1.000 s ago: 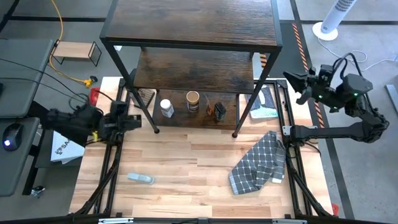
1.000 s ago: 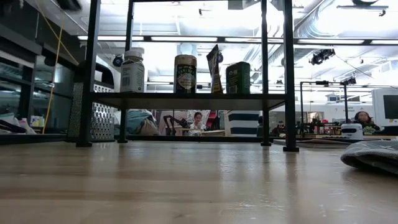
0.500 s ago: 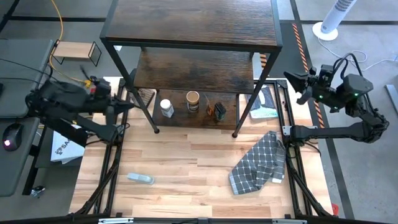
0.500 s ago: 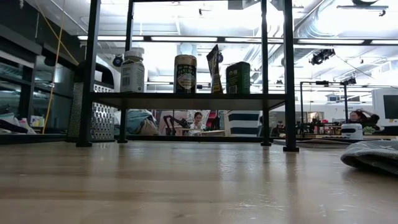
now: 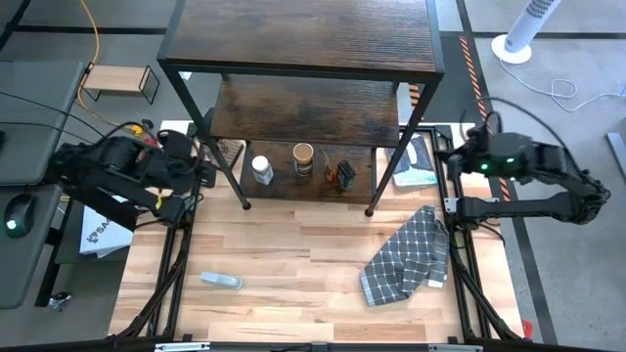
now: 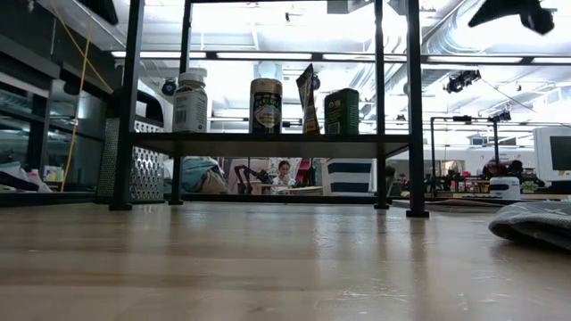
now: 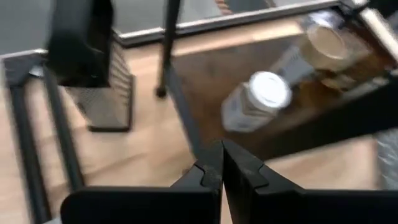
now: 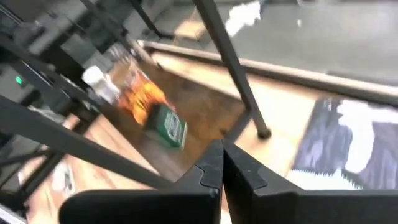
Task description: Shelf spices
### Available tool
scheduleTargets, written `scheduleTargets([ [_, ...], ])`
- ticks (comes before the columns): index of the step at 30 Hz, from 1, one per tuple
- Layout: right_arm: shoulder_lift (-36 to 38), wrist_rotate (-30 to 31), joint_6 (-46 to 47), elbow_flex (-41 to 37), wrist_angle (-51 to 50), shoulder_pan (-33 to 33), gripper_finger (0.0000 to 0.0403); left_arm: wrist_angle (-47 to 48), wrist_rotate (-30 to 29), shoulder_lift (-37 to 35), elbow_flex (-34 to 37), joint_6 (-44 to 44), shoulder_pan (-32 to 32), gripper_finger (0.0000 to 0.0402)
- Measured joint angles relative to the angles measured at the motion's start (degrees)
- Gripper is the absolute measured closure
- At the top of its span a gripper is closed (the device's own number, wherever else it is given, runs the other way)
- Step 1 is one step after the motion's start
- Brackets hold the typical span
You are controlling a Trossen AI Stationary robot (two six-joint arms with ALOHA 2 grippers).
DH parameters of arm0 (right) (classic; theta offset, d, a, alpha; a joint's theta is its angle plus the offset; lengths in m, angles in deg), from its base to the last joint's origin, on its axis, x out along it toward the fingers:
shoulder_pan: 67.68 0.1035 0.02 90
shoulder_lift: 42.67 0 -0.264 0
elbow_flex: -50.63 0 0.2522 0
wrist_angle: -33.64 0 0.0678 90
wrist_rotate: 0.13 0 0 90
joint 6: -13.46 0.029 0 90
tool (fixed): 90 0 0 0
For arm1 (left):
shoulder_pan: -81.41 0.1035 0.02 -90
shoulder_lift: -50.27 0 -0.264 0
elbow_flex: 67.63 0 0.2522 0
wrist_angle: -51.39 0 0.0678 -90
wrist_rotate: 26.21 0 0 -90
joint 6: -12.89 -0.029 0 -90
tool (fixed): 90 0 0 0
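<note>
Standing on the dark wood-grain shelf's (image 5: 362,174) lowest board, four spice containers (image 5: 301,162) look placed; both closed, empty grippers (image 7: 221,163) (image 8: 222,163) beside it should move in to its frame.

Grey floor (image 5: 548,293), white fan (image 5: 523,29) (upright), bright ceiling lights (image 6: 268,55)

We see a light wood worktop (image 5: 293,254) carrying the shelf (image 5: 303,39), whose lowest board holds, in a row, a white-capped jar (image 5: 261,170), a tan-lidded brown jar (image 5: 303,157), a reddish-brown packet (image 5: 329,168) and a dark jar (image 5: 345,174). Directly on the worktop we find a checked cloth (image 5: 406,256), a clear flat plastic object (image 5: 221,281) and a metal box grater (image 5: 230,153) beside the shelf's leg.
</note>
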Motion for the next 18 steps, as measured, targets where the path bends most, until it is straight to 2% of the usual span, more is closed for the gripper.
scheduleTargets([
  [5, 0.1, -5.8, -0.3, -8.6, 11.3, 0.0, 0.0402, -0.1, -5.6, 2.1, 2.8, 1.8, 3.0, 0.0401],
  [10, 0.6, -11.3, -2.0, -17.3, 21.1, 0.0, 0.0402, -1.5, -3.4, 5.0, 6.1, 1.3, 3.9, 0.0401],
  [18, 4.0, -14.2, -2.3, -26.4, 32.4, 0.0, 0.0402, -17.1, -1.9, 5.2, 9.5, -6.6, 2.7, 0.0401],
])
